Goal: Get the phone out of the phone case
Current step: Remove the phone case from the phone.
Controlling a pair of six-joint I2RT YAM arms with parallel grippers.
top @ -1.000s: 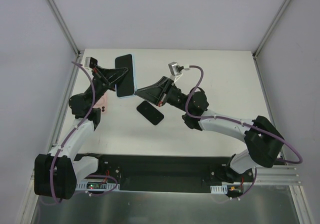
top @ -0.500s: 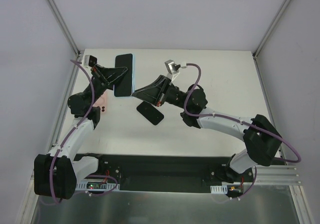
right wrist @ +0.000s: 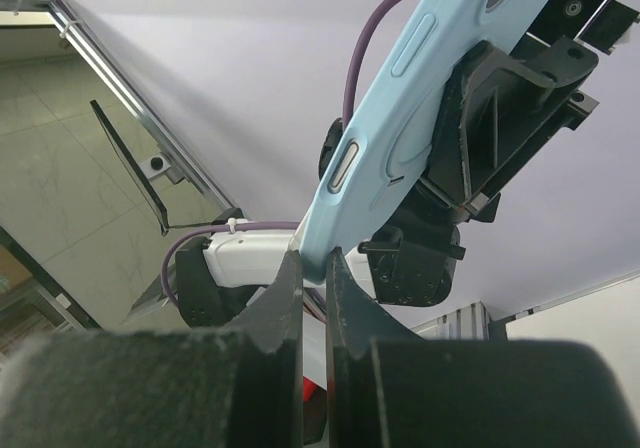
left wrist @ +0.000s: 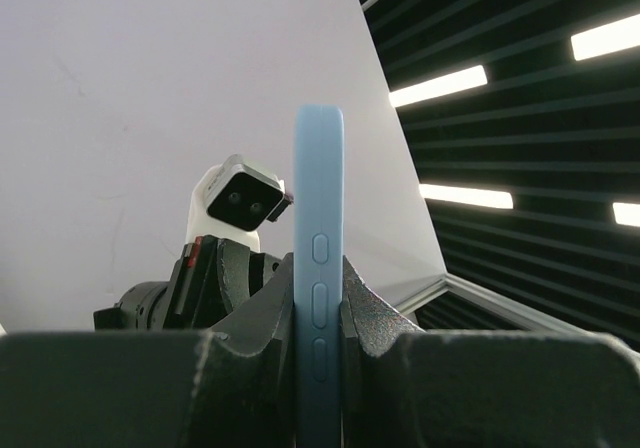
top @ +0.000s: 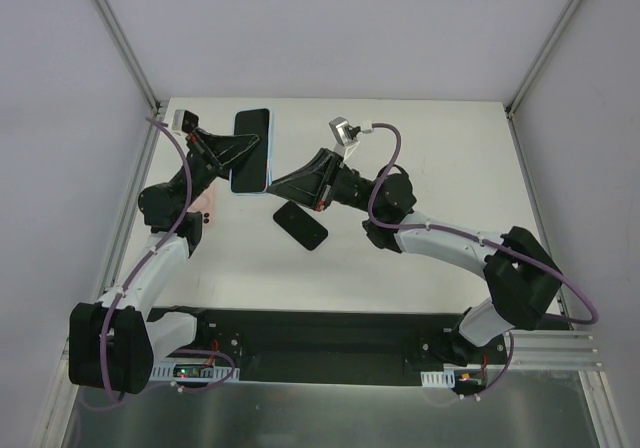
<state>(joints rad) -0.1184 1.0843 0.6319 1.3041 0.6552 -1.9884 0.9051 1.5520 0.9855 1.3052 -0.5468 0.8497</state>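
Note:
The phone (top: pixel 250 138), dark face up, sits in a light blue phone case (top: pixel 268 163) held above the table. My left gripper (top: pixel 256 152) is shut on the cased phone's front and back. In the left wrist view the case edge (left wrist: pixel 318 198) with its side buttons stands upright between the fingers (left wrist: pixel 262 313). My right gripper (top: pixel 275 185) is shut on the case's near corner. The right wrist view shows the case's blue back (right wrist: pixel 420 98) rising from the pinched corner between my right gripper's (right wrist: pixel 314 268) tips.
A black flat slab (top: pixel 300 226) lies on the white table (top: pixel 440 158) just below the right gripper. Grey walls and metal frame posts (top: pixel 120 38) bound the table at the back and sides.
The cased phone has stayed in about the same place. The right wrist has edged left and up. Both grips hold unchanged.

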